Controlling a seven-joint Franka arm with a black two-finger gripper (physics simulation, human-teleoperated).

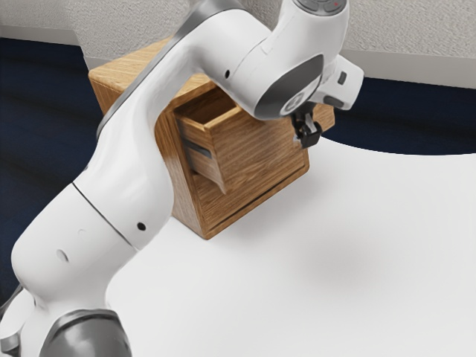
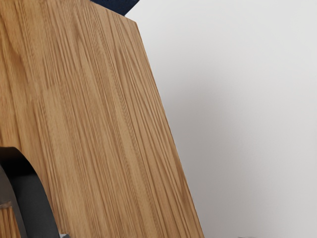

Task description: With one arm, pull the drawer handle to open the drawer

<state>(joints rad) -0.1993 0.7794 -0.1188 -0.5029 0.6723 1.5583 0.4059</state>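
— Exterior view: where is the drawer (image 1: 256,152) found?
— Partly drawn out of the cabinet (image 1: 141,71), at eight o'clock from the gripper (image 1: 308,138), which is held at its front's upper corner, presumably for pulling.
— Gripper open or closed?
— That cannot be told. A grey curve, judged the handle (image 2: 32,203), is seen close by.
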